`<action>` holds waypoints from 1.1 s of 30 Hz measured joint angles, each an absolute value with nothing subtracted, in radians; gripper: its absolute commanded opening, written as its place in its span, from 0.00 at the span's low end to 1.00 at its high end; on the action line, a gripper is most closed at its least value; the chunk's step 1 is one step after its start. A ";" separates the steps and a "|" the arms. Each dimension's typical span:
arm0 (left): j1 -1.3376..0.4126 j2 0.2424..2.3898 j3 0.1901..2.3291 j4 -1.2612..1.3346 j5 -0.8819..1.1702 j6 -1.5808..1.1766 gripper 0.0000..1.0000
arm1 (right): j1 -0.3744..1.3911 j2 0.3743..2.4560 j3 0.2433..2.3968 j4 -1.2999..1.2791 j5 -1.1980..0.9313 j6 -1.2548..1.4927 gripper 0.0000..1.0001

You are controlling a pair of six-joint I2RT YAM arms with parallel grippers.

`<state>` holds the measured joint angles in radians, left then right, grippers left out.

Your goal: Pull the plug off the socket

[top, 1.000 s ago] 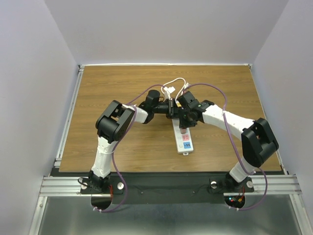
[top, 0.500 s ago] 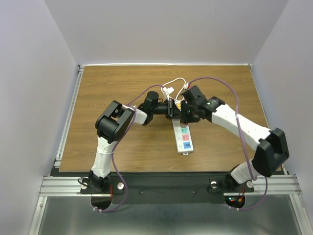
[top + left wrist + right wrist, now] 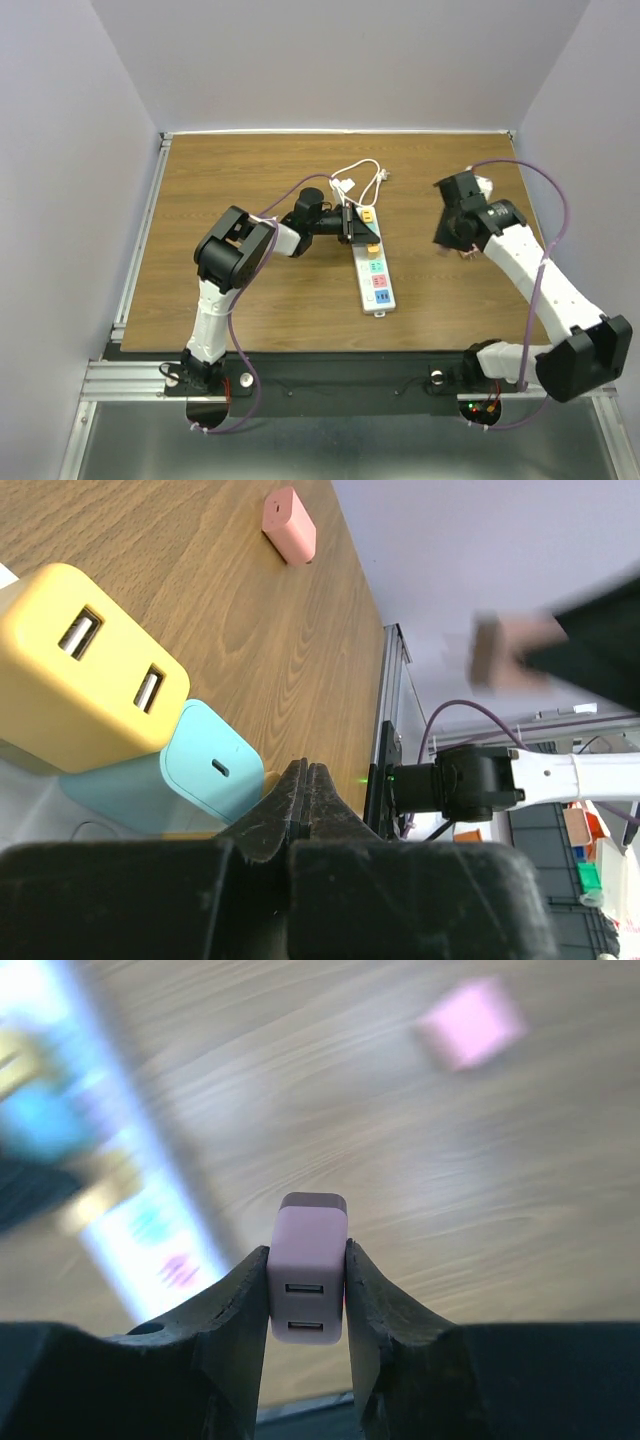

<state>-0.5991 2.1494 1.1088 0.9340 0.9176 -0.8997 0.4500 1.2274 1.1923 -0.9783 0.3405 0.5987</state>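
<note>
Plainly, the right hand [image 3: 307, 1252] is clamped narrow on a pale pink block-shaped USB plug [image 3: 307, 1290], one finger on each side, its two ports facing the wrist camera. In the overhead view the right arm [image 3: 530, 270] reaches up the right half of the frame, and its hand sits well apart from the long white rectangular power strip [image 3: 375, 280]. The plug is out of the strip and held above the brown wood-grain worktop [image 3: 250, 170].

The strip lies near the middle of the overhead frame, running from centre down toward the bottom edge – its blue patch at the lower end and a looped white cord [image 3: 360, 170] just above its upper end. The left hand [image 3: 350, 222] sits at that upper end, beside a yellow two-port charger [image 3: 85, 675]. In the left wrist view its fingers [image 3: 300, 800] are pressed together with nothing between them.

A teal single-port charger [image 3: 210, 770] sits just beside the yellow one – both on the left of that view. A small pink block [image 3: 290, 525] lies on the worktop at the top of that frame.
</note>
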 measured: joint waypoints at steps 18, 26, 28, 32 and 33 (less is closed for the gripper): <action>-0.600 2.098 1.114 0.797 0.887 -0.867 0.00 | 0.117 1.637 1.081 -0.881 0.513 0.645 0.01; -0.600 2.077 1.114 0.744 0.885 -0.849 0.00 | 0.091 1.655 1.095 -0.882 0.530 0.644 0.67; -0.600 2.065 1.114 0.719 0.881 -0.843 0.00 | 0.088 1.652 1.099 -0.875 0.494 0.625 0.75; -0.598 2.037 1.115 0.652 0.871 -0.831 0.00 | 0.085 1.580 1.109 -0.868 0.395 0.575 0.93; -0.597 2.033 1.118 0.636 0.871 -0.829 0.00 | 0.085 1.557 1.112 -0.867 0.373 0.563 0.95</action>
